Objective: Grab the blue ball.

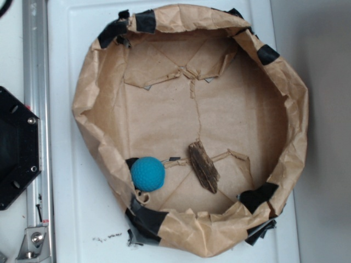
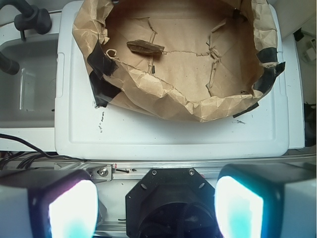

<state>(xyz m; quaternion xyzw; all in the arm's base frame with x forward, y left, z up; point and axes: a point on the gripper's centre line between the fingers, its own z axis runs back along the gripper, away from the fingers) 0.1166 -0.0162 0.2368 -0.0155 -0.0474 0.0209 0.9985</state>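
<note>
The blue ball [image 1: 148, 173] is a small teal dimpled sphere lying inside a brown paper basin [image 1: 285, 82], against its lower-left wall. A brown bark chip [image 1: 203, 166] lies just to its right. In the wrist view the ball is hidden behind the basin's near wall [image 2: 163, 96]; only the bark chip [image 2: 145, 47] shows. My gripper [image 2: 156, 208] is open and empty, its two glowing pads [image 2: 73, 210] wide apart, held high over the black robot base [image 2: 168, 198], well back from the basin. The gripper does not show in the exterior view.
The basin sits on a white board [image 1: 66, 66], its rim patched with black tape [image 1: 145, 22]. A metal rail [image 1: 34, 82] and the black robot base [image 1: 16, 148] lie left of the board. A grey sink is beside the board.
</note>
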